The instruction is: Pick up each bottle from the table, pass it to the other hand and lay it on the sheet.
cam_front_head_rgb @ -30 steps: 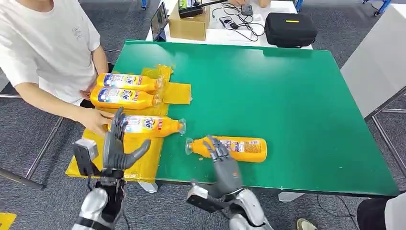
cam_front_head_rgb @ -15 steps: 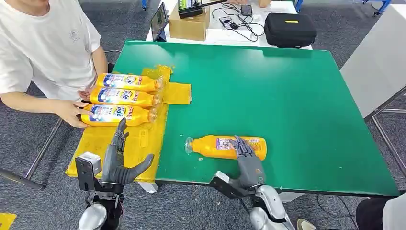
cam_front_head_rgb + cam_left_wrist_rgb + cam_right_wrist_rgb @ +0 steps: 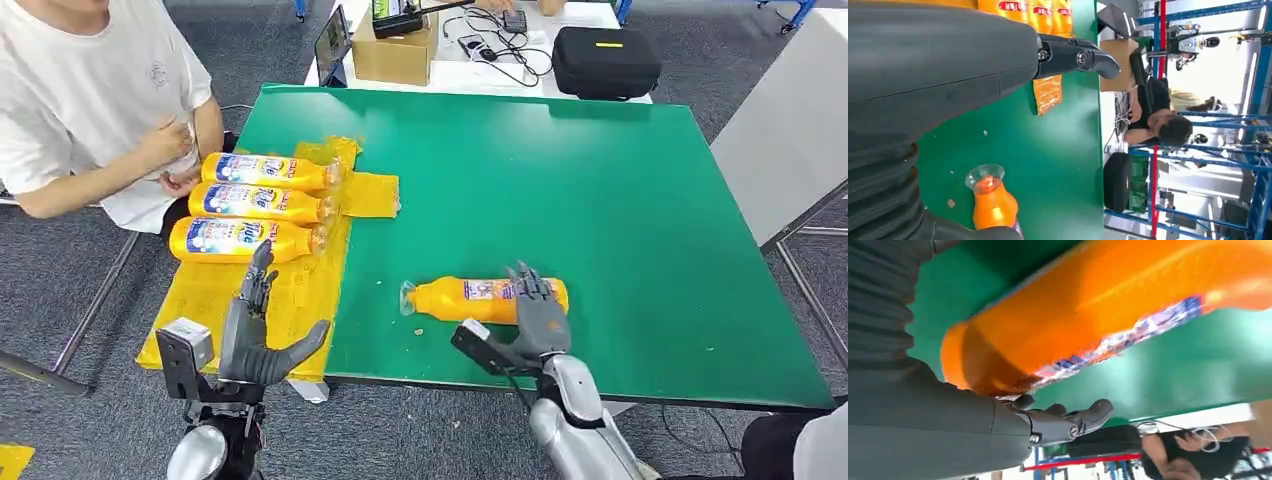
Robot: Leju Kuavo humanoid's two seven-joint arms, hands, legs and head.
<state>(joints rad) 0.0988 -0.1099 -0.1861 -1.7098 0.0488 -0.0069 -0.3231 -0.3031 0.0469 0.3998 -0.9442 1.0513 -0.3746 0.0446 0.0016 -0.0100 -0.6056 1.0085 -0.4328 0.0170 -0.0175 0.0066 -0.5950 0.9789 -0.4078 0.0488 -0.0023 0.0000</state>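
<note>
One orange bottle (image 3: 470,299) lies on its side on the green table (image 3: 600,190), cap pointing left. My right hand (image 3: 538,310) lies over its base end with fingers stretched across it, not closed; the right wrist view has the bottle (image 3: 1098,325) against the palm of that hand (image 3: 998,425). My left hand (image 3: 255,325) is open, fingers spread, above the near part of the yellow sheet (image 3: 300,300). Three bottles (image 3: 250,203) lie side by side on the sheet's far part. In the left wrist view the bottle's cap (image 3: 990,197) lies beyond my left hand (image 3: 948,75).
A person in a white shirt (image 3: 90,90) sits at the table's far left corner, hands drawn to the chest. Behind the green table stand a cardboard box (image 3: 395,50) and a black case (image 3: 607,62). A grey surface (image 3: 790,130) flanks the right side.
The person pushed the third bottle up against the other two, then pulled the hand back. My right hand slid right along the lone bottle to its base end; the bottle shifted slightly right.
</note>
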